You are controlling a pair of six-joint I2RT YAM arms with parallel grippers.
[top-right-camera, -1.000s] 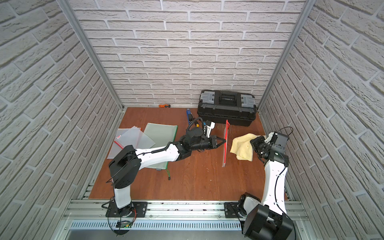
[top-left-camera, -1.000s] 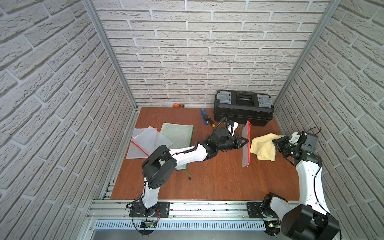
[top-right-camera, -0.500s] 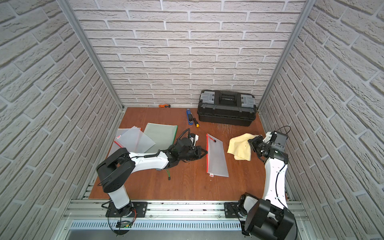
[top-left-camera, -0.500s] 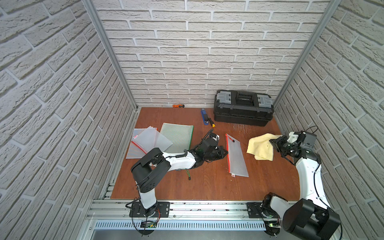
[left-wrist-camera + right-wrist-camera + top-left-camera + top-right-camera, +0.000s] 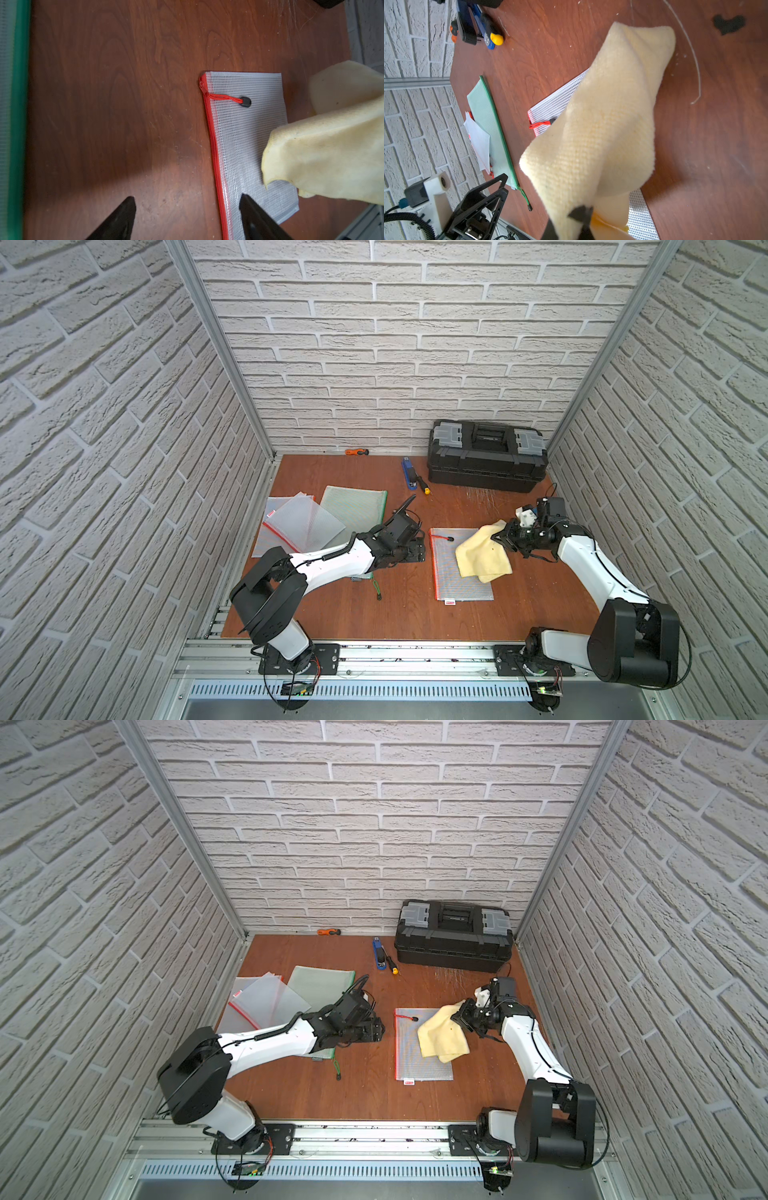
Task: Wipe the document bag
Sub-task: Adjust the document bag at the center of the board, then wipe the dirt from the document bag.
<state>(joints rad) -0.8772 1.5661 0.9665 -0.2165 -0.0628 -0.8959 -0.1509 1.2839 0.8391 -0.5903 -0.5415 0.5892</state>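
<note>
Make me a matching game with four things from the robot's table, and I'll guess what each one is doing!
Things:
1. yellow cloth
2. red-zip document bag
3. toolbox
4. left gripper

States:
a. open, holding nothing
b. standing by the back wall
c. lying flat, partly under the cloth
d. pinched by the right gripper

Pairs: 1-d, 2-c, 3-b, 4-a

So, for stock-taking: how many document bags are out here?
4: one red-zipped bag under the yellow cloth, one green-zipped bag left of it, two clear bags overlapping by the left wall; more may hide beneath.
</note>
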